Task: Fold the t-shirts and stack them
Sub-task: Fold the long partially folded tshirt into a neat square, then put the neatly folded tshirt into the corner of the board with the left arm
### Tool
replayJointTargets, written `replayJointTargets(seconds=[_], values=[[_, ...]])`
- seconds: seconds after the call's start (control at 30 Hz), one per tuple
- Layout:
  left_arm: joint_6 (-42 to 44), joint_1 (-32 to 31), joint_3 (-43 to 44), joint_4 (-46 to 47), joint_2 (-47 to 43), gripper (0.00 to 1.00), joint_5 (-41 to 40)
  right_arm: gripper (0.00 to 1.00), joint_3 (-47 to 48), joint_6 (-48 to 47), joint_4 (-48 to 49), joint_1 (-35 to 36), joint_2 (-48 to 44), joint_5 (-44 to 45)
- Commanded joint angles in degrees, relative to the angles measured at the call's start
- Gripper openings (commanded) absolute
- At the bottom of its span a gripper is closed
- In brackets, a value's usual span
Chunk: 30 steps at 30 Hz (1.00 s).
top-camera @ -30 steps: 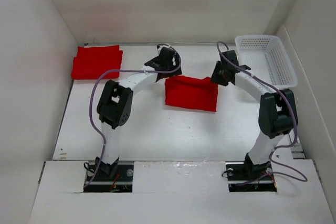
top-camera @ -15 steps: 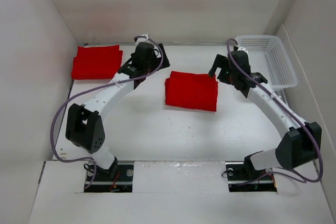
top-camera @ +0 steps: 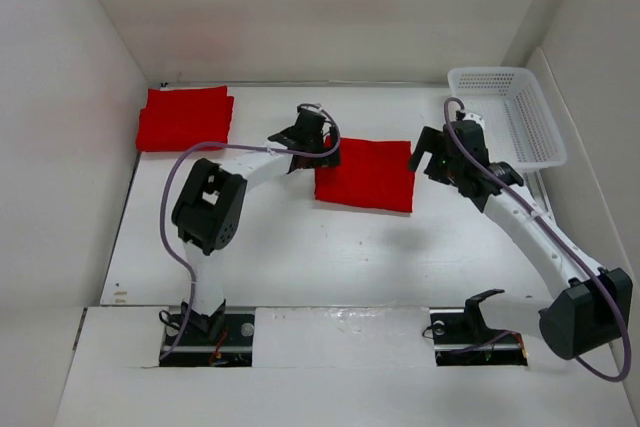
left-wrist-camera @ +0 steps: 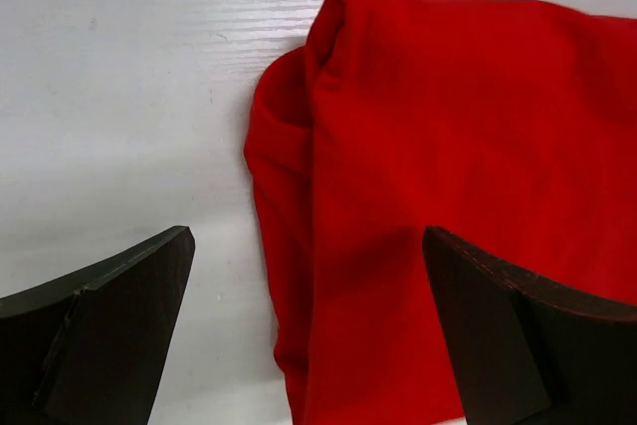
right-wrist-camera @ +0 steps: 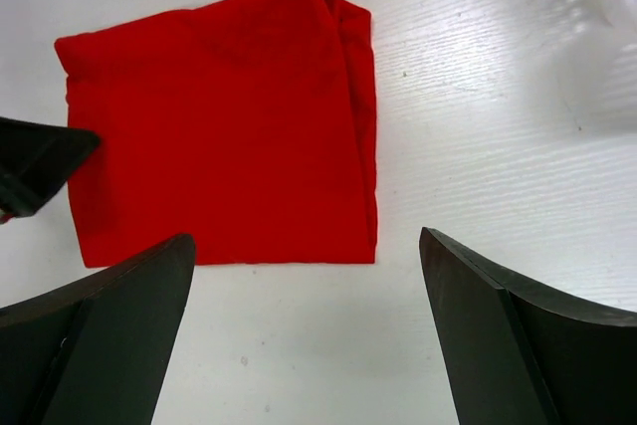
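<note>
A folded red t-shirt (top-camera: pixel 366 175) lies flat in the middle of the white table; it also shows in the left wrist view (left-wrist-camera: pixel 448 186) and the right wrist view (right-wrist-camera: pixel 219 126). A second folded red t-shirt (top-camera: pixel 184 117) lies at the far left. My left gripper (top-camera: pixel 322 147) is open at the middle shirt's left edge, its jaws straddling that edge (left-wrist-camera: pixel 309 345). My right gripper (top-camera: pixel 428 155) is open and empty, hovering just off the shirt's right edge (right-wrist-camera: pixel 304 345).
A white plastic basket (top-camera: pixel 508 115) stands at the far right. White walls enclose the table on the left, back and right. The arm bases sit at the near edge.
My left gripper moved slightly right and nearer, to the middle shirt's left edge. My right arm stretched out, its gripper shifting slightly right and nearer.
</note>
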Motion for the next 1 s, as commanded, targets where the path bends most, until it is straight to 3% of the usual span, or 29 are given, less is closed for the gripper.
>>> replayJointTargets(seconds=[0.0, 0.2, 0.23, 0.47, 0.63, 0.67, 0.83, 0.97], values=[[1.7, 0.3, 4.3, 0.1, 1.6, 1.0, 0.9, 1.0, -0.5, -0.4, -1.0, 0.1, -2.7, 2.4], [1.7, 0.3, 4.4, 1.4, 5.8, 0.91, 0.9, 1.0, -0.5, -1.0, -2.2, -2.3, -3.9, 2.4], [1.7, 0.3, 5.2, 1.4, 6.6, 0.82, 0.9, 1.0, -0.5, -1.0, -2.2, -2.3, -3.9, 2.4], [3.6, -1.6, 8.2, -1.4, 11.5, 0.58, -0.7, 1.0, 0.1, -1.5, -2.7, -4.5, -5.5, 2.9], [5.4, -2.1, 8.7, -2.2, 12.9, 0.17, -0.7, 1.0, -0.5, -1.5, -2.7, -6.3, -7.1, 3.5], [5.4, -2.1, 9.4, -2.9, 12.9, 0.0, -0.7, 1.0, -0.5, -2.0, -2.7, -6.8, -7.6, 3.5], [9.2, -1.6, 9.4, -1.6, 6.4, 0.0, -3.1, 1.0, -1.0, -3.2, -3.2, -8.7, -9.6, 3.5], [14.5, 2.9, 9.9, -1.6, 0.3, 0.0, -0.7, 1.0, -2.0, -3.7, -3.2, -10.0, -10.8, 3.5]])
